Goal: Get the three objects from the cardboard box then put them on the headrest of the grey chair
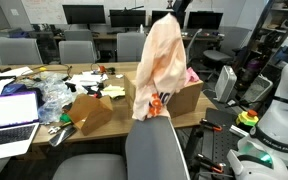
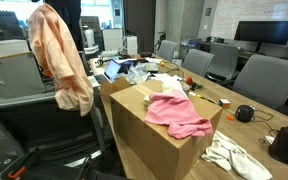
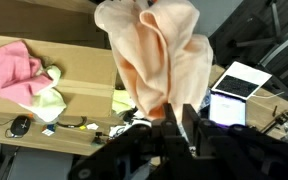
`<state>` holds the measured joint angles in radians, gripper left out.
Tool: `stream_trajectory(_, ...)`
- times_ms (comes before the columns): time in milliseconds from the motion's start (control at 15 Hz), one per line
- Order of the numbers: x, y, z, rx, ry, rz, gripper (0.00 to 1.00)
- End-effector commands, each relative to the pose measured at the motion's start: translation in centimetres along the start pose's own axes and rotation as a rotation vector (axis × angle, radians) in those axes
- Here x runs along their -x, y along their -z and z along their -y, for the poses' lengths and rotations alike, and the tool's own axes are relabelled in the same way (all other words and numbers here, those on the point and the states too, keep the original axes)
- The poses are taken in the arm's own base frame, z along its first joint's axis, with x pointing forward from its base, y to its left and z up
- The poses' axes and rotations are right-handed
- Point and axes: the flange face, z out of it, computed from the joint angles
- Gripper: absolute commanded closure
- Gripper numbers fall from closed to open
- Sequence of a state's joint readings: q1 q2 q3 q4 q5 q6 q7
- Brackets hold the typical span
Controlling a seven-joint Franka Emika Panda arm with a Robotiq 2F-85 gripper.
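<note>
**Exterior view, across the table:** the gripper (image 1: 173, 10) is opening at the top of the peach cloth (image 1: 160, 62), a soft, crumpled sheet hanging in long vertical folds; its lower hem is reaching down to the smooth, rounded headrest (image 1: 152, 128) of the grey chair (image 1: 156, 155), though whether the two are touching cannot be told; the chair's seat is being cut off by the lower edge; behind the cloth, the plain brown cardboard box (image 1: 184, 98) is standing on the wooden table (image 1: 124, 70), partly hidden; the pink cloth (image 1: 192, 76) is showing above its top edge; a smaller box (image 1: 92, 112) and an open laptop (image 1: 9, 110) are sitting farther along.

**Exterior view, at the box:** the peach cloth (image 2: 66, 62) is dangling beside the tall, flat-walled box (image 2: 149, 135), apart from it; the pink cloth (image 2: 179, 115) is lying bunched on the closed top, one end spilling over the wall; the yellow-green cloth (image 2: 172, 90) is appearing only as a pale patch behind it; the jaws are being hidden at the frame's top edge.

**Wrist view:** the gripper (image 3: 174, 128) is entering dark and blurred from below; the peach folds (image 3: 159, 55) are filling the centre; the pink and yellow-green cloths are lying together on the box at the left.
</note>
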<state>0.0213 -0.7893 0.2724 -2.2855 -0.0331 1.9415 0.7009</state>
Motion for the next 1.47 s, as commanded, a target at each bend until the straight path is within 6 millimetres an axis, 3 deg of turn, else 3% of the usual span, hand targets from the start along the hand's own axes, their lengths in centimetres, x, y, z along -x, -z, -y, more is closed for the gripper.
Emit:
stream_trajectory(0,-0.6,0.5,-0.1,-0.001,-0.003,0.015,0.49)
stream_trajectory(333,-1.2,0.0,-1.2,0.007,-0.042,0.033,0.12)
stream_trajectory(467,-1.7,-0.4,-2.1,0.014,-0.078,0.047,0.01)
stream_trajectory(1000,-5.9,-4.5,-7.9,0.024,-0.323,0.173,0.0)
stream_trajectory(1400,-8.6,-9.6,-11.4,0.109,-0.5,0.241,0.0)
